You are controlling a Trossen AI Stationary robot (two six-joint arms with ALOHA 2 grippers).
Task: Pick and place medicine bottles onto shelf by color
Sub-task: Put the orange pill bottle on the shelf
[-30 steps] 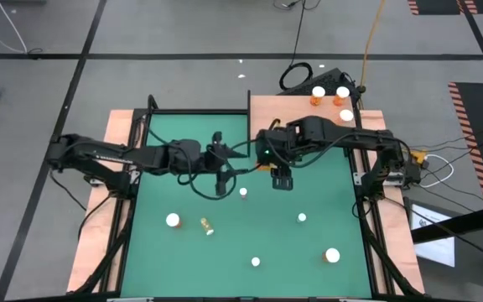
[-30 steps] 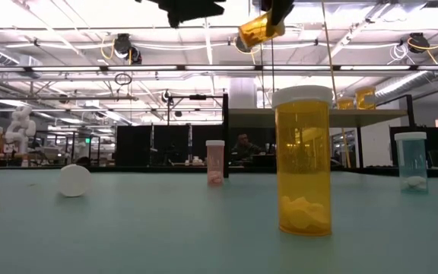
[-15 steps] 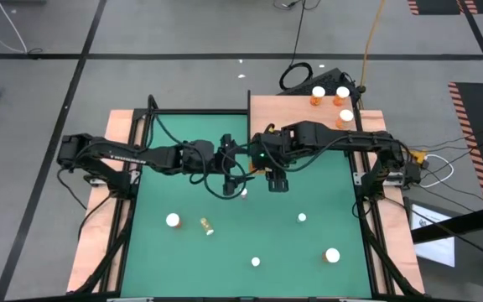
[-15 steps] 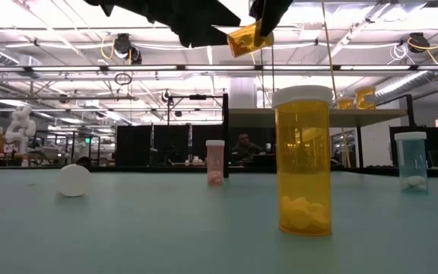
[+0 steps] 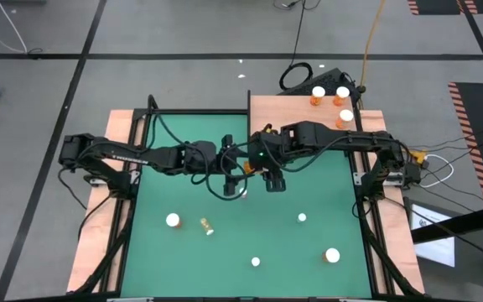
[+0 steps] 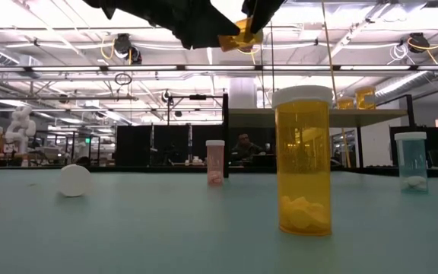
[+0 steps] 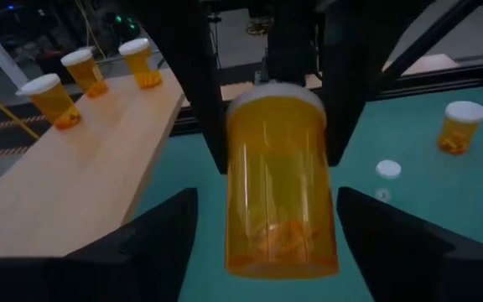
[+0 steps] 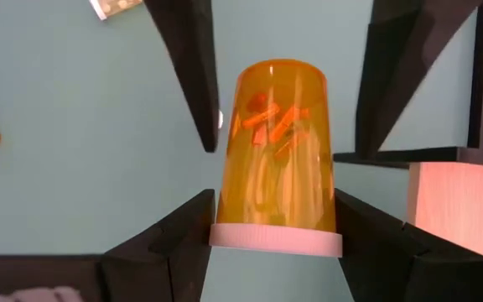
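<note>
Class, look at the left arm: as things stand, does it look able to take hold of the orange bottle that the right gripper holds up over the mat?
Probably yes. The left gripper stands open around the orange bottle, which the right gripper holds at its cap; nothing lies between.

You are looking across into a hall where ceiling lights [image 6: 67, 11] are glowing above the green mat and dark partitions.

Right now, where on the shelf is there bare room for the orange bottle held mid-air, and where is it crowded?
The shelf is bare along its near and left parts, beside the black post. Its far right corner is crowded with three orange bottles. On the green mat, the near-left corner is open. The held bottle sits between the right gripper and the open left gripper.
</note>
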